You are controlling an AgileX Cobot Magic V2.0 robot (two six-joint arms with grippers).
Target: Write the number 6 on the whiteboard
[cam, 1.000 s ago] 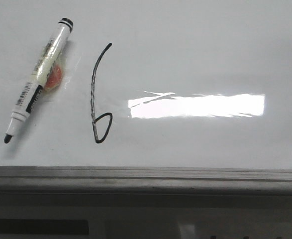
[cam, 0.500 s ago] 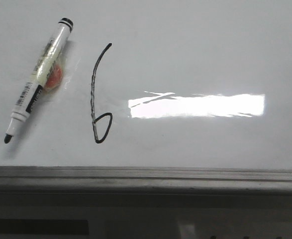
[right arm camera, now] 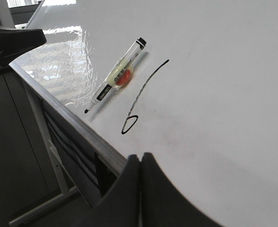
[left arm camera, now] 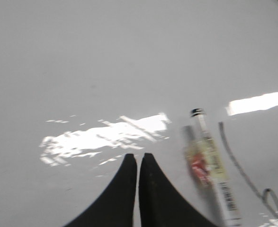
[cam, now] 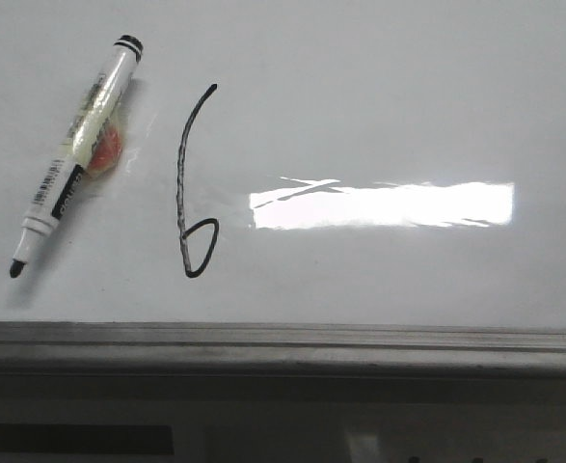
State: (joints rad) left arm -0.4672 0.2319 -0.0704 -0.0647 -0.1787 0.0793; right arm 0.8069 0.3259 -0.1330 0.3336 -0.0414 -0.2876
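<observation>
The number 6 (cam: 188, 193) is drawn in thin black line on the whiteboard (cam: 408, 87), a long curved stem ending in a small pointed loop near the board's front rim. It also shows in the left wrist view (left arm camera: 243, 172) and the right wrist view (right arm camera: 141, 92). A white marker (cam: 75, 154) with a black tip lies uncapped to the left of the 6, apart from it. My left gripper (left arm camera: 138, 156) is shut and empty above the board, beside the marker (left arm camera: 210, 165). My right gripper (right arm camera: 140, 157) is shut and empty over the board's front edge.
The grey metal rim (cam: 283, 340) runs along the board's front edge. A bright rectangular light glare (cam: 384, 204) lies right of the 6. Beyond the rim in the right wrist view a metal stand (right arm camera: 44, 156) and a dark cabinet side (right arm camera: 6, 142) show.
</observation>
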